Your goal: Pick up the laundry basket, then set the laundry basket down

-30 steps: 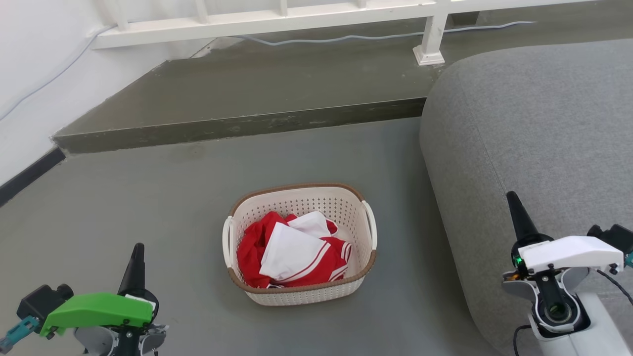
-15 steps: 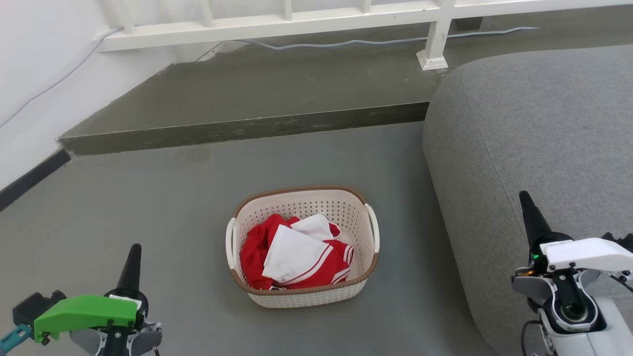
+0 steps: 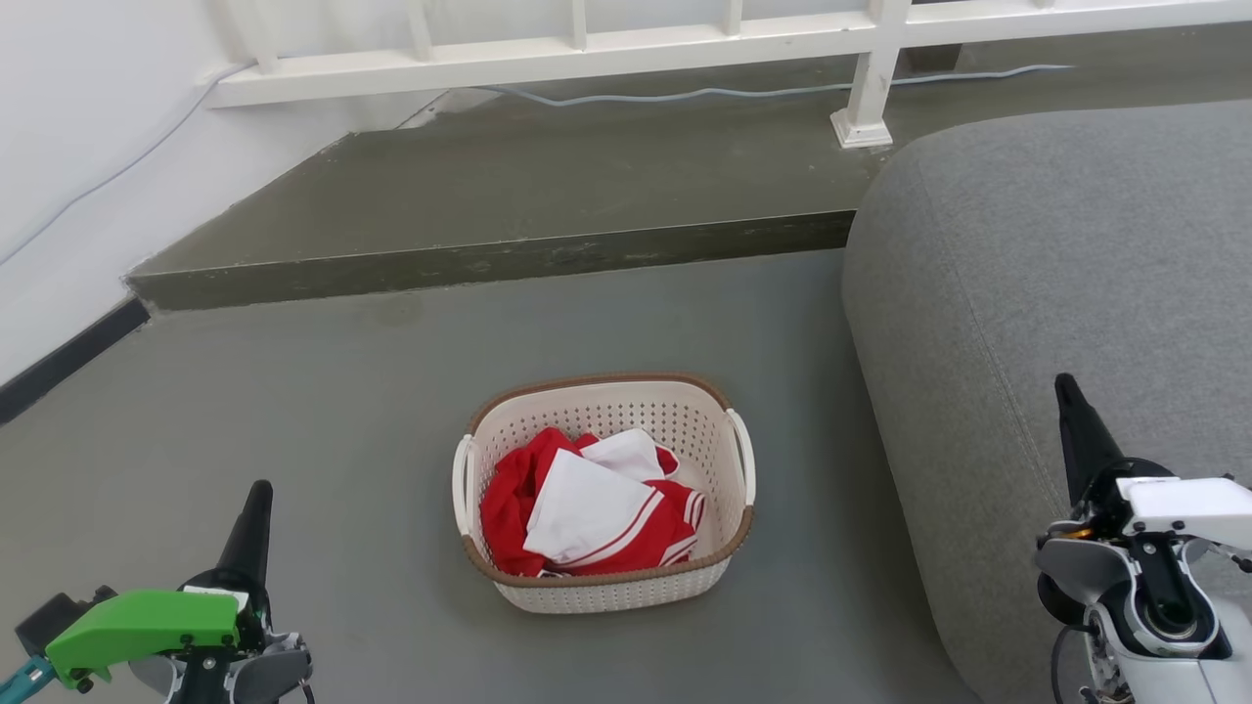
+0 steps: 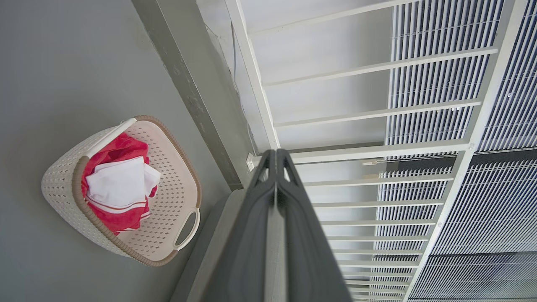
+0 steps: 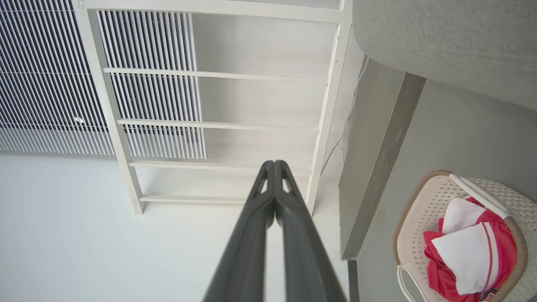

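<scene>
The laundry basket (image 3: 606, 489) is cream-white and perforated, with a brown rim and white side handles. It stands on the grey floor mid-frame in the head view, holding red and white clothes (image 3: 587, 513). The basket also lies at the left of the left wrist view (image 4: 121, 191) and at the lower right of the right wrist view (image 5: 461, 237). My left gripper (image 3: 256, 499) is shut at the lower left, well left of the basket. My right gripper (image 3: 1066, 391) is shut at the lower right, over the sofa, apart from the basket. Their fingertips are pressed together in both wrist views (image 4: 275, 153) (image 5: 273, 163).
A large grey sofa (image 3: 1056, 293) fills the right side, close to the basket. A raised dark step (image 3: 489, 259) runs behind the basket, with a white railing (image 3: 587, 49) and a cable (image 3: 704, 95) on it. A white wall (image 3: 68, 176) with a dark skirting is at the left.
The whole head view has shifted, so the camera has moved. Both grippers sit farther out in the frame than before. The basket has not moved on the floor.
</scene>
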